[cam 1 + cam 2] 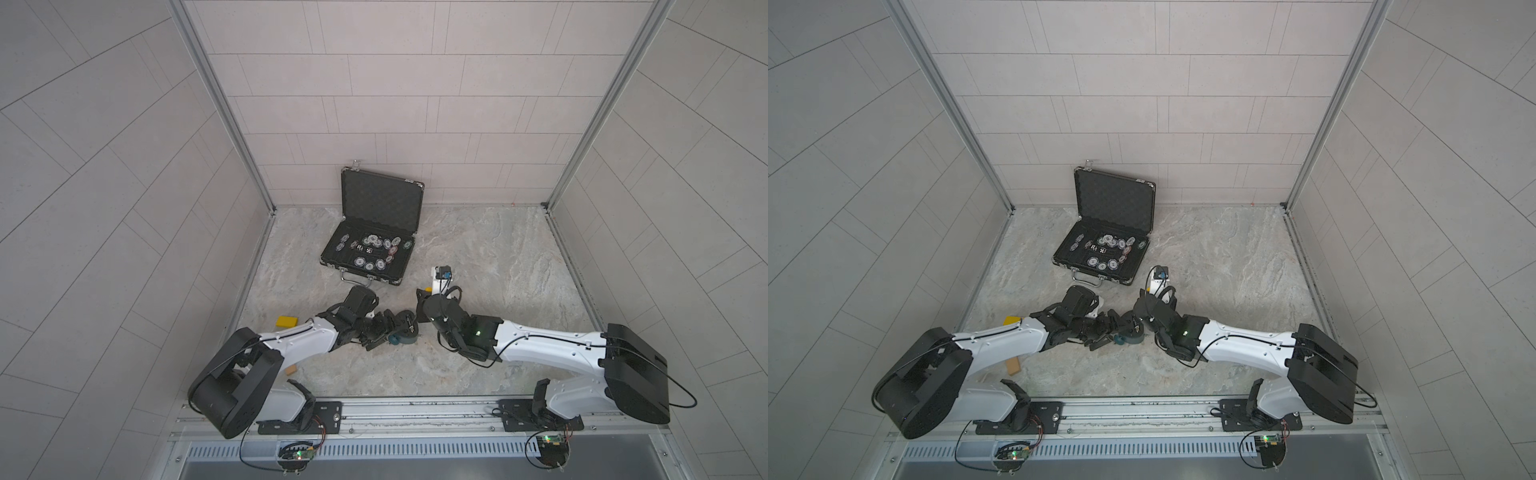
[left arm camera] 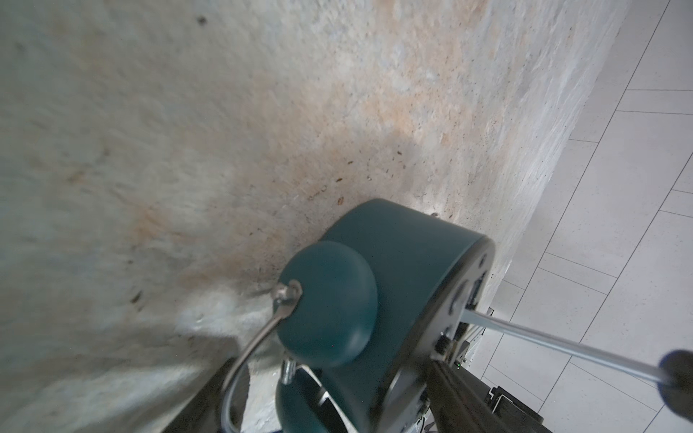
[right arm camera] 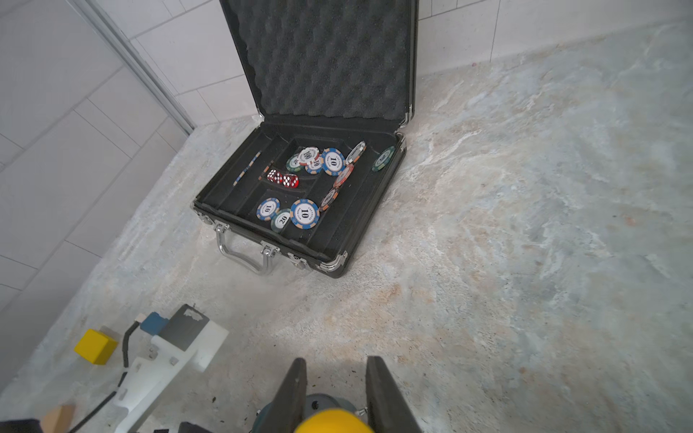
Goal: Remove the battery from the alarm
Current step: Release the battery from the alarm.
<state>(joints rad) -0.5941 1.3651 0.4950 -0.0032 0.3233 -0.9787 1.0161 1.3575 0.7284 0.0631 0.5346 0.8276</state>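
Note:
The teal alarm [image 1: 402,334] [image 1: 1128,336] lies just above the stone floor, front centre, between the two arms. My left gripper [image 1: 385,328] [image 2: 333,375] is shut on its body [image 2: 393,270], one finger at each side, with a bell knob [image 2: 326,303] facing the camera. A screwdriver's metal shaft [image 2: 562,345] reaches into the alarm's dark back. My right gripper [image 1: 422,309] [image 3: 335,369] is shut on that screwdriver, whose yellow cap [image 3: 335,421] shows between the fingers, above the alarm's back [image 3: 318,404]. The battery is hidden.
An open black case [image 1: 374,232] [image 3: 262,210] with poker chips and dice stands behind the grippers by the back wall. A yellow block [image 1: 286,321] [image 3: 95,346] and a wooden block [image 1: 291,370] lie by the left arm. Tiled walls close three sides.

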